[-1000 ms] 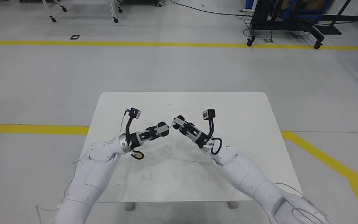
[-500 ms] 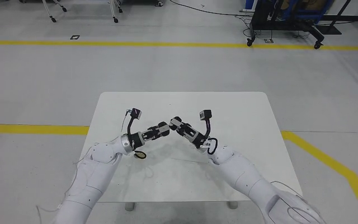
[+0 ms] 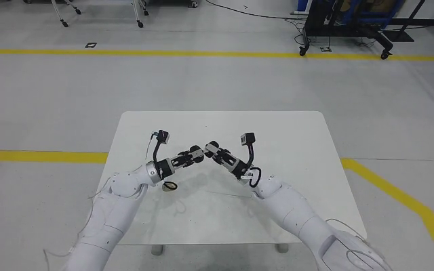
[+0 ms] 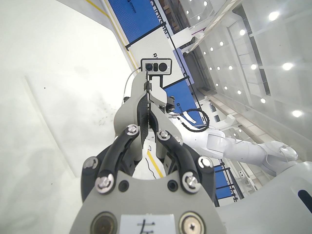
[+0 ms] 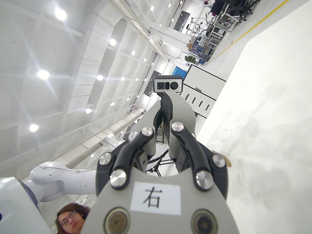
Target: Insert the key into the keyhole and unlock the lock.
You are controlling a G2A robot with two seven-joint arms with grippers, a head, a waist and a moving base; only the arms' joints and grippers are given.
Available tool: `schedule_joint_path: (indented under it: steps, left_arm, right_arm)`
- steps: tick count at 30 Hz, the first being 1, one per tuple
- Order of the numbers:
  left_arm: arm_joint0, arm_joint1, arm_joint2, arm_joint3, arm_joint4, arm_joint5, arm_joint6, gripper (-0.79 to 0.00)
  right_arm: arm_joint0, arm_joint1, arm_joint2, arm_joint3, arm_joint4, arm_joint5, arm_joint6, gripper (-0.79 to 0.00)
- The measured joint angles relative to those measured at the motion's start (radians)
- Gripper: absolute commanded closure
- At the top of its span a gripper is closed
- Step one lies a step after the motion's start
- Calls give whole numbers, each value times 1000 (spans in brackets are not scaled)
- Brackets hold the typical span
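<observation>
- The left gripper [image 3: 198, 153] hangs over the middle of the table [image 3: 291, 129], its tip pointing toward the table's right side.
- Its fingers [image 4: 128, 115] are drawn together, and the black ribbed pads [image 4: 143, 105] meet at the tips (only a sliver of gap shows lower down).
- The right gripper [image 3: 211, 147] also hangs over the table's middle, its tip pointing toward the table's left side.
- Its fingers [image 5: 182, 115] are closed as well, with one black pad [image 5: 167, 113] seen edge-on between the grey shells.
- The two tips lie just beside each other above the table; I cannot tell whether they touch.
- I cannot tell whether the key or the lock is pinched between either pair of pads (the meeting spot is too small to read from above).
- The left camera [image 3: 163, 137] and the right camera [image 3: 248, 138] stand on stalks over the table, one on either side of the meeting tips.
- A black cable loop [image 3: 168, 185] hangs under the left forearm, over the table's near left part.
- A yellow line [image 3: 203, 53] runs across the floor well beyond the table's far edge.
- A dark cart [image 3: 346, 30] stands past the table's far right corner.
</observation>
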Motion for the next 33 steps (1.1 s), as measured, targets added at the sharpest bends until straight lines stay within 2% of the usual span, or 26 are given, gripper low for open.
schedule_joint_path:
  steps: [2, 3, 4, 5, 12, 20, 26, 28, 30, 33]
  left_arm:
    - [0, 1, 0, -1, 9, 1, 7, 0]
    - [0, 1, -1, -2, 13, 0, 10, 0]
    - [0, 2, -1, -2, 18, -1, 15, 0]
    - [1, 2, -2, -3, 26, -2, 22, 0]
    - [6, 7, -9, -19, 33, 7, 28, 0]
    - [20, 29, -76, -21, -49, -5, -65, 0]
    - [15, 37, -82, -24, -90, -13, -145, 0]
    - [9, 39, -78, -19, -131, -16, -209, 0]
    - [-2, 41, -77, -1, -199, -6, -290, 0]
    - [-28, 45, -72, 22, -246, 15, -382, 0]
  right_arm:
    - [-2, -2, 7, 0, -5, 1, -1, 0]
    - [-3, -3, 9, 0, -7, 1, -1, -292]
    - [-4, -3, 12, 0, -9, 0, -1, -702]
    - [-5, -4, 16, 0, -10, 2, 0, -785]
    - [-7, -6, 24, -2, -9, 21, 0, -785]
    - [-7, -6, 24, -2, -9, 21, 0, -785]
    - [-1, -3, 25, -2, -21, 21, -4, -785]
    - [17, 8, 33, 9, -90, 35, -42, -785]
    - [22, 26, 49, -5, -258, 59, -109, -785]
    - [-1, 64, 85, -57, -497, 104, -124, -785]
